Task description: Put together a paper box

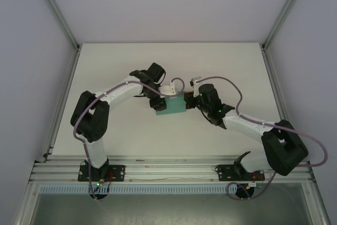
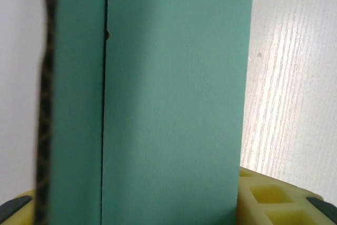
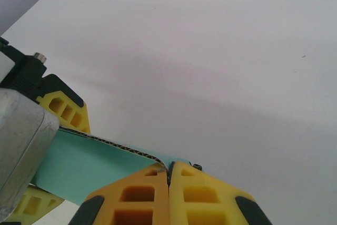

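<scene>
Where the two arms meet over the middle of the table (image 1: 131, 67), the box (image 1: 171, 105) sits between their grippers, a small teal block in the top view. The left gripper (image 1: 159, 100) comes at it from the left and the right gripper (image 1: 188, 101) from the right, so the box is hemmed in on both sides. Whether its underside touches the table cannot be told from above.

In the left wrist view the box (image 2: 174, 104) stands upright as a broad teal panel. A dark seam runs down it near the left, and a raw corrugated edge shows at the far left. The left gripper (image 2: 158, 206) stands about half wide with the box filling the gap. One yellow finger (image 2: 274, 198) lies against the right side of the box and the other shows just at its left edge, and the gripper is opening around the box. White wood-grained table (image 2: 295, 77) shows to the right.

In the right wrist view the right gripper (image 3: 168, 183) has its yellow fingers pressed together, nipping a thin corrugated edge of the box (image 3: 95, 162) at their tips. The teal card runs left from there to the left gripper's fingers (image 3: 66, 110), one above the card and one below. Behind lies plain white table (image 3: 210, 51).
</scene>
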